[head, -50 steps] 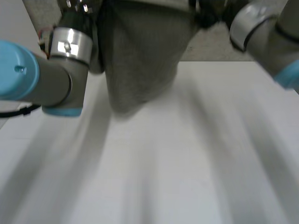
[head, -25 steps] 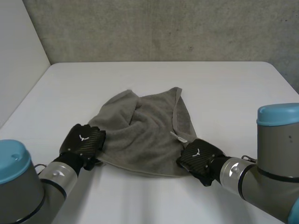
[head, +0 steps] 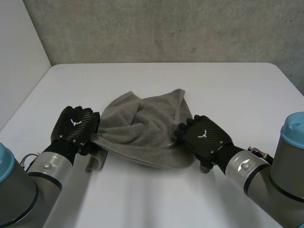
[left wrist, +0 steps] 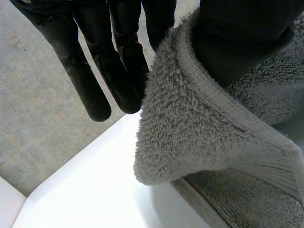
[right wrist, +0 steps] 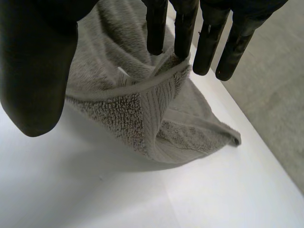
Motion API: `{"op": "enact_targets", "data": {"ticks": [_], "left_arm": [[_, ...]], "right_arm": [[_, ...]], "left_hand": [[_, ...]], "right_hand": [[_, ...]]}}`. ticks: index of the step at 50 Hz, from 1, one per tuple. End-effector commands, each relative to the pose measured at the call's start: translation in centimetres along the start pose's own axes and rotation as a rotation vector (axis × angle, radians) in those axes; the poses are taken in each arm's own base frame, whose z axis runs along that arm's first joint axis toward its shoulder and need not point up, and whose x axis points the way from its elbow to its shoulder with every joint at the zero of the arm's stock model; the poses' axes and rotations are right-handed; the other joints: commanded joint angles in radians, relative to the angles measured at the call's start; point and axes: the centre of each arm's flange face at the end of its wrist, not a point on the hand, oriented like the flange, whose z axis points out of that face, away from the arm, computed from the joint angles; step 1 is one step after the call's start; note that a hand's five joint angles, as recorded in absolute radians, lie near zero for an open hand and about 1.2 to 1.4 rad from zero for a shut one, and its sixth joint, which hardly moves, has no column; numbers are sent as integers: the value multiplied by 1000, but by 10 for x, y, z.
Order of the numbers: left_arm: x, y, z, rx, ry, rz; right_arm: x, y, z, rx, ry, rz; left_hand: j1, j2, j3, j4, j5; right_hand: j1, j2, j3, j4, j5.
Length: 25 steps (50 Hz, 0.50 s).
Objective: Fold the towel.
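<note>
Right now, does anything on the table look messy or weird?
Yes. The towel is bunched up and wrinkled, not flat. The left robot hand pinches its near edge, which hangs above the table.

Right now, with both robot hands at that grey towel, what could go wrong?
The right robot hand seems to catch only a sliver of the towel at its fingertips; that could slip free. The towel lies bunched and creased between it and the left robot hand, so a fold may come out crooked.
</note>
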Motion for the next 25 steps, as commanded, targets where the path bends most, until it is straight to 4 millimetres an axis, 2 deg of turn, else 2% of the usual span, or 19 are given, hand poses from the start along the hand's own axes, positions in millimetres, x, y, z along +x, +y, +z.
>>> {"op": "enact_targets", "data": {"ticks": [1,3,5,9,10,11,12,13,17,19,25], "left_arm": [[0,5,-1,-14,-1,-4],[1,9,0,-29,5,-5],[2,11,0,-37,8,-6],[3,13,-1,-44,10,-6],[3,14,0,-48,12,-6],[3,15,0,-52,12,-7],[3,15,0,-52,12,-7],[3,15,0,-52,12,-7],[3,15,0,-52,12,-7],[3,15,0,-52,12,-7],[3,16,0,-54,11,-7]], "right_arm": [[-10,4,-4,10,-49,-243],[-11,4,-5,13,-53,-267],[-12,1,-4,26,-60,-298],[-10,1,-1,30,-55,-306],[-9,1,1,37,-57,-315],[-9,1,1,37,-57,-315],[-10,2,4,58,-66,-341],[-11,2,9,89,-71,-381],[-12,3,15,140,-60,-488],[-14,9,23,164,-50,-600],[-18,18,31,176,-49,-735]], "left_hand": [[237,179,179,178,192],[237,179,179,178,192],[237,179,179,178,192],[237,179,179,178,192],[237,179,179,178,192],[237,179,179,178,192],[237,179,179,178,192],[237,179,179,178,192],[237,179,179,178,192],[237,179,179,178,192],[237,179,179,178,192]], "right_hand": [[-59,-92,-86,-61,-18],[14,-19,-12,13,55],[584,551,558,582,625],[531,498,505,529,572],[351,317,324,349,392],[349,316,323,347,390],[125,92,99,123,166],[97,63,70,95,138],[103,69,76,101,143],[108,75,82,106,149],[97,63,70,95,137]]}}
